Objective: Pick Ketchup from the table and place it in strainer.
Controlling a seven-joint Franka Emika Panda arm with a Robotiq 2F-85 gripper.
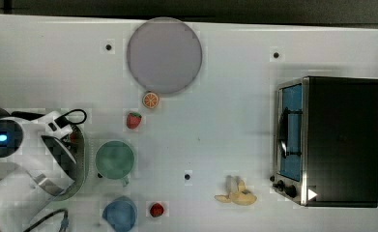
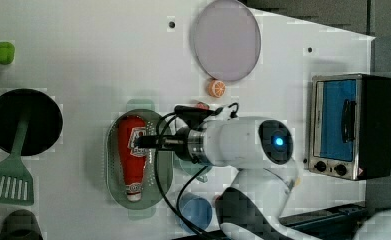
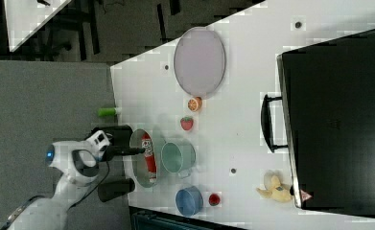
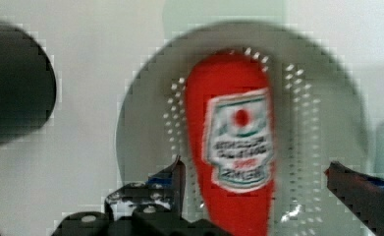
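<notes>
The Ketchup (image 2: 133, 155), a red bottle with a white label, lies on its side inside the strainer (image 2: 112, 165), a pale green oval basket with a dotted bottom. My gripper (image 2: 143, 141) hovers just above the bottle. In the wrist view the gripper (image 4: 256, 167) is open. Its dark fingers (image 4: 177, 177) stand wide on either side of the Ketchup (image 4: 233, 137) without touching it, over the strainer (image 4: 327, 123). The right view shows the Ketchup (image 3: 149, 160) resting in the strainer (image 3: 138, 167) below the gripper (image 3: 139, 150).
A green cup (image 1: 115, 159) and a blue cup (image 1: 120, 212) stand beside the strainer. A strawberry (image 1: 134, 120), red ball (image 1: 156, 209), orange slice (image 1: 151, 100), grey plate (image 1: 164, 54), banana (image 1: 237, 193) and toaster oven (image 1: 331, 140) are on the table. A black pan (image 2: 23, 122) and green spatula (image 2: 8, 180) lie beyond the strainer.
</notes>
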